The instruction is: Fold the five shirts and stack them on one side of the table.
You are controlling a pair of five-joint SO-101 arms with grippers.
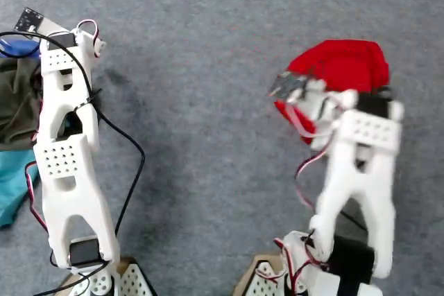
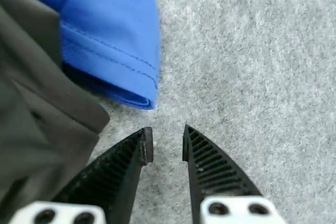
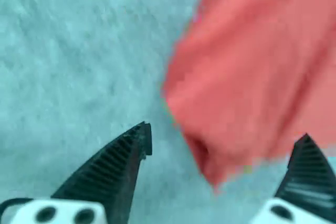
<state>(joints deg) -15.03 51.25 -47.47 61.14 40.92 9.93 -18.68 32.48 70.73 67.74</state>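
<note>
A crumpled red shirt (image 1: 343, 67) lies at the table's far right. My right gripper (image 3: 226, 137) stands open at its near left edge, and the red shirt (image 3: 252, 77) lies on the table below the wide-spread fingers. At the far left lie a blue shirt (image 1: 15, 47), a dark olive shirt (image 1: 17, 105) and a teal shirt (image 1: 12, 185). My left gripper (image 2: 166, 144) hovers over bare table just beside the hem of the blue shirt (image 2: 105, 24), with the olive shirt (image 2: 31, 119) next to it. Its fingers are slightly parted and hold nothing.
The grey felt table (image 1: 208, 67) stretches wide between the two arms. A black cable (image 1: 132, 171) loops off the left arm onto the table. Both arm bases stand at the near edge.
</note>
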